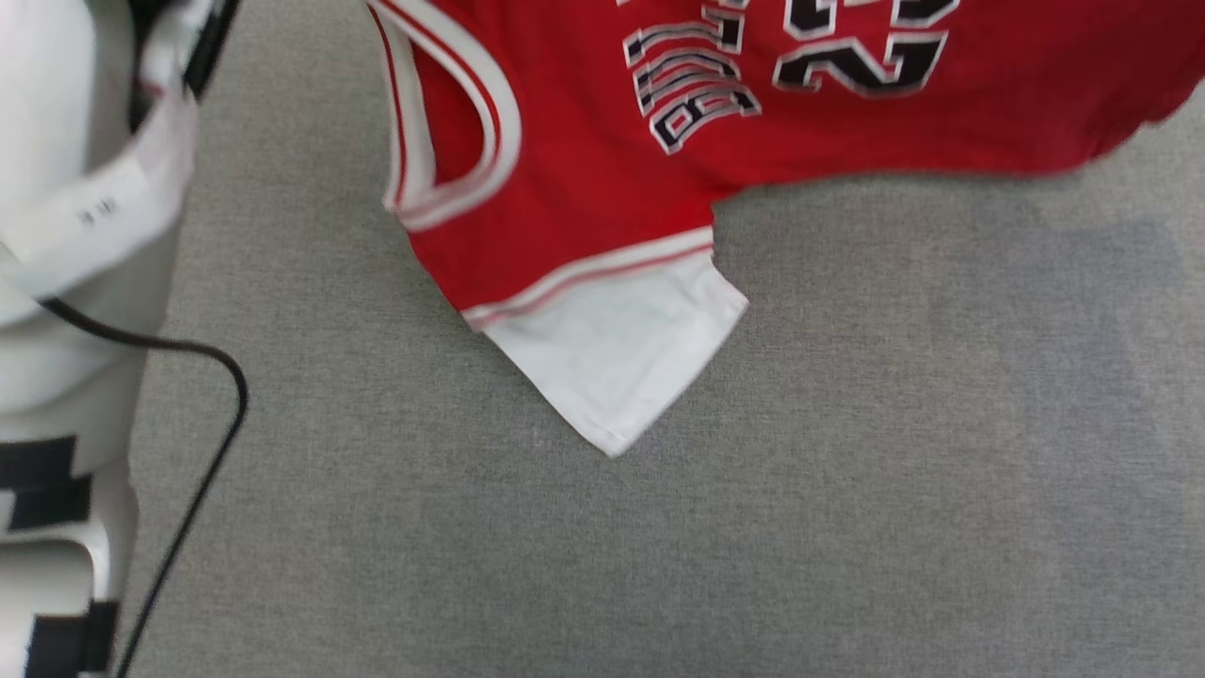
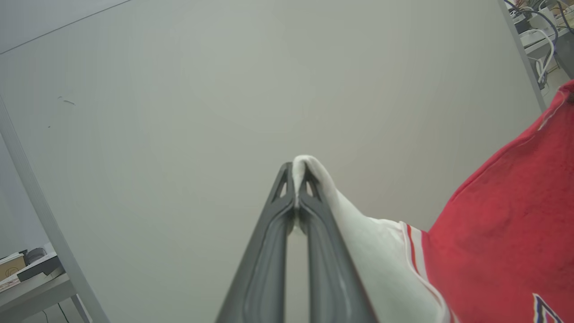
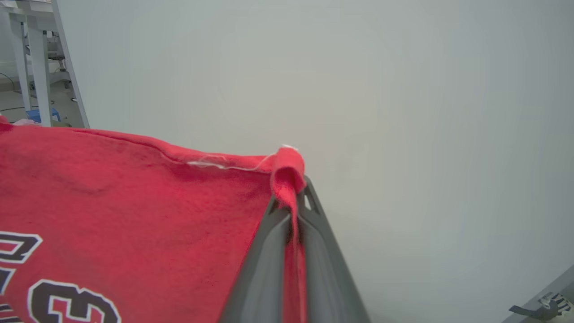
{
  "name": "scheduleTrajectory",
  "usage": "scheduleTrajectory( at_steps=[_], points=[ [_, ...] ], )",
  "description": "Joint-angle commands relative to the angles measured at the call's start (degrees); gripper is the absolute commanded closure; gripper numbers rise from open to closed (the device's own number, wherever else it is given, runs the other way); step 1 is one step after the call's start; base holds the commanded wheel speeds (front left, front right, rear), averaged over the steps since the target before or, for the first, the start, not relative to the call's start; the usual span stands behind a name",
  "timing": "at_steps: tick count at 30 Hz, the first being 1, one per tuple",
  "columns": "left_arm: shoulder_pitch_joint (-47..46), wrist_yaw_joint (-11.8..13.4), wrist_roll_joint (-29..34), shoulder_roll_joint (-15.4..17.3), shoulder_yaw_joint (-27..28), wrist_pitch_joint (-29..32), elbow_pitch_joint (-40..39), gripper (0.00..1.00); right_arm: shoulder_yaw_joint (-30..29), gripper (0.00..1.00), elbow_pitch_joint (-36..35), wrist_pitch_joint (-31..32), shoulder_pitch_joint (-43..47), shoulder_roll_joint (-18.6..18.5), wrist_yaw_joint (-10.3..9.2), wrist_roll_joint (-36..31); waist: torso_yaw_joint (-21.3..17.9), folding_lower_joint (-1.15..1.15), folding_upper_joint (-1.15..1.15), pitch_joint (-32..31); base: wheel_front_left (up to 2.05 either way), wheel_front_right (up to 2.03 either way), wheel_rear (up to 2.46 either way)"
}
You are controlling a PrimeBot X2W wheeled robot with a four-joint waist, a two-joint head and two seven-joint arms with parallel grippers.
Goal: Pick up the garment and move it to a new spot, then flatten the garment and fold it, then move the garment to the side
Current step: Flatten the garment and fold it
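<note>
The garment [image 1: 602, 160] is a red jersey shirt with white sleeves and black "BULLS 23" print, hanging across the top of the head view above the grey table [image 1: 847, 471], one white sleeve [image 1: 621, 348] drooping down toward it. In the left wrist view my left gripper [image 2: 296, 172] is shut on the tip of a white sleeve [image 2: 381, 251], with red cloth stretching off to the right. My right gripper [image 3: 293, 188] is shut on a red hem corner of the garment [image 3: 134, 202], which spreads to the left with its print showing.
My pale left forearm [image 1: 75, 282] with a black cable [image 1: 216, 414] fills the left edge of the head view. A pale wall lies behind both grippers; table legs [image 3: 40, 63] and a cluttered desk [image 2: 538, 31] show at the wrist views' corners.
</note>
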Motion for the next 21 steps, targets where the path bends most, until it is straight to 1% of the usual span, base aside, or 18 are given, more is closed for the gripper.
scheduleTrajectory(
  at_steps=[1, 4, 8, 12, 15, 16, 21],
  points=[
    [-3.97, -0.13, -0.96, 0.89, -0.97, 0.14, 1.31, 1.0, 0.06, 1.0, 0.59, 0.32, -3.42, 0.7, -0.03, -1.24, -1.22, -0.01, 0.0, 5.77, 0.0, 0.0, 0.0],
    [-13.47, -0.15, -1.53, 2.85, -4.08, 0.04, 5.32, 1.0, 1.22, 1.0, 3.19, 0.48, -11.51, 2.05, -0.03, -3.47, -1.69, -0.01, 0.0, 8.31, 0.0, 0.0, 0.0],
    [-25.1, -0.15, -3.16, 4.18, -7.2, -0.71, 10.9, 1.0, 3.2, 1.0, 7.75, -0.24, -22.29, 3.55, -0.03, -5.85, -1.9, -0.01, 0.0, 11.12, 0.0, 0.0, 0.0],
    [-35.13, -0.16, -4.37, 4.83, -9.2, -2.41, 16.59, 1.0, 4.78, 1.0, 13.04, -2.45, -31.81, 4.6, -0.03, -7.52, -1.76, -0.01, 0.0, 12.94, 0.0, 0.0, 0.0],
    [-40.76, -0.16, -4.9, 4.94, -10.46, -3.63, 20.2, 1.0, 6.5, 1.0, 17.33, -4.19, -37.27, 5.16, -0.03, -8.34, -1.66, -0.01, 0.0, 13.68, 0.0, 0.0, 0.0],
    [-45.22, -0.16, -5.99, 4.28, -11.19, -5.04, 24.19, 1.0, 8.22, 1.0, 21.75, -5.99, -41.57, 5.66, -0.03, -8.32, -1.49, -0.01, 0.0, 14.39, 0.0, 0.0, 0.0],
    [-46.96, -0.16, -7.9, 3.89, -13.16, -6.92, 29.11, 1.0, 12.15, 1.0, 27.42, -8.42, -44.08, 6.49, -0.03, -7.26, -1.51, -0.01, 0.0, 15.73, 0.0, 0.0, 0.0]
  ],
)
